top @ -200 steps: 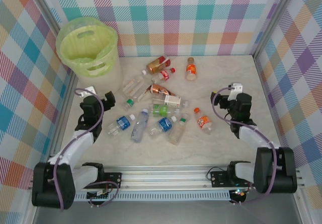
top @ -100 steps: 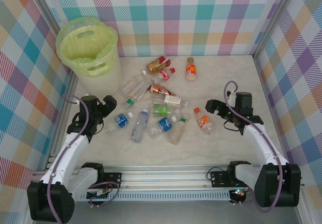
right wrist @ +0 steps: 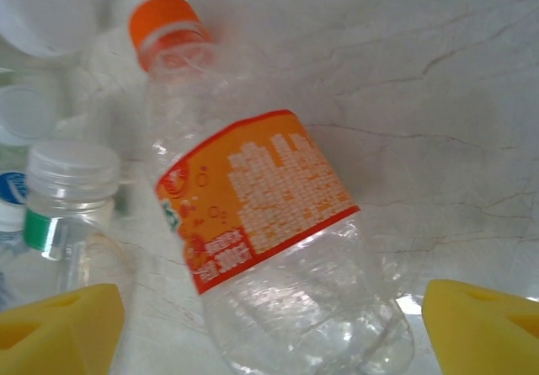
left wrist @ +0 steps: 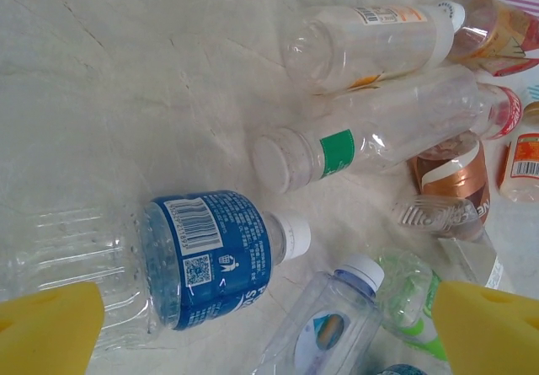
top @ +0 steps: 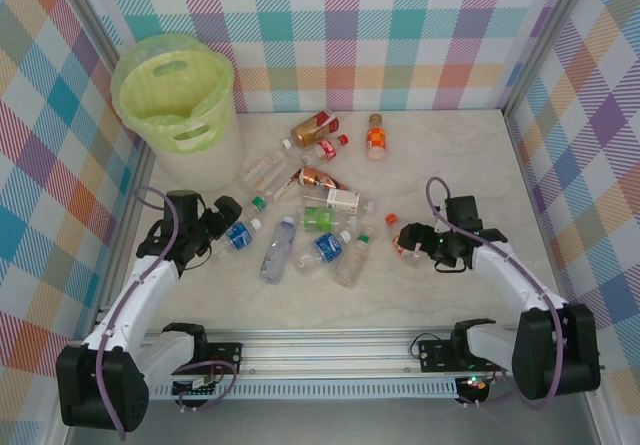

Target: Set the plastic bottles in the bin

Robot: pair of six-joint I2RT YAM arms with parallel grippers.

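Bin (top: 200,137) upright on bench (top: 470,155). Plastic bottles (top: 320,218) lie loose to the right of the bin. Left gripper (left wrist: 269,324) released, spread wide well above the table by the blue-label bottle (left wrist: 210,253), just nearer than the bin. Right gripper (right wrist: 269,329) closing, straddling orange-label bottle (right wrist: 253,190), well right of the bin.
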